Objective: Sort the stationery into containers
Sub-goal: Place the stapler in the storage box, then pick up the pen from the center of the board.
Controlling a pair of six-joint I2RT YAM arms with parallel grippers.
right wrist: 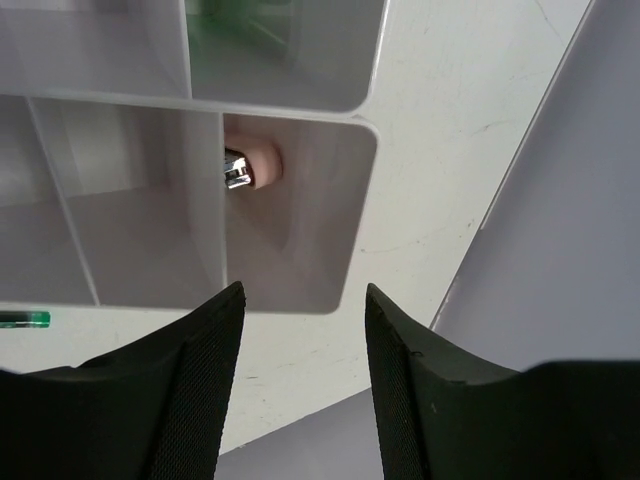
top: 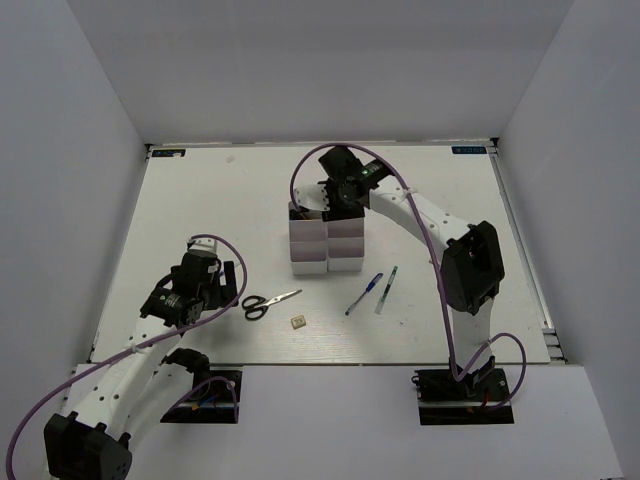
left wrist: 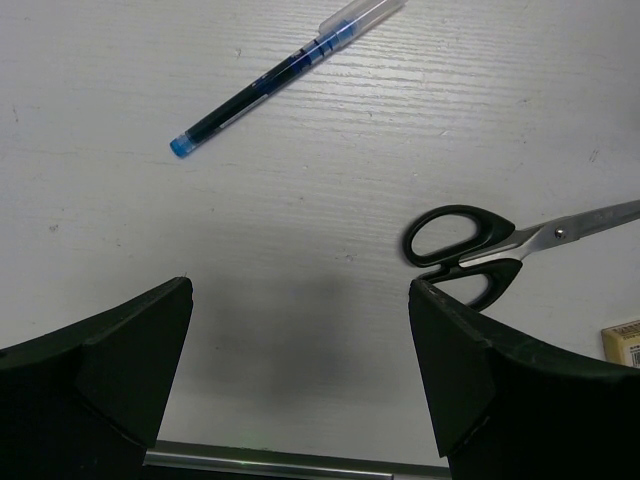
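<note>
The white bins (top: 326, 245) stand mid-table. My right gripper (top: 342, 203) hovers open and empty over their far end. In the right wrist view its jaws (right wrist: 305, 300) stand wide by the rim of a bin (right wrist: 300, 305) that holds a pinkish cylinder with a metal part (right wrist: 250, 166). My left gripper (top: 228, 285) is open and empty, just left of the black-handled scissors (top: 268, 303). In the left wrist view (left wrist: 300, 300) the scissors (left wrist: 465, 250) lie by the right finger. The blue pen (top: 364, 294) (left wrist: 265, 85), dark slim pen (top: 386, 290) and beige block (top: 298, 322) (left wrist: 625, 342) lie on the table.
White walls enclose the table on three sides. Something green (right wrist: 240, 30) shows in another bin. A green pen end (right wrist: 25, 319) lies on the table beside the bins. The purple marker and the white eraser cannot be made out.
</note>
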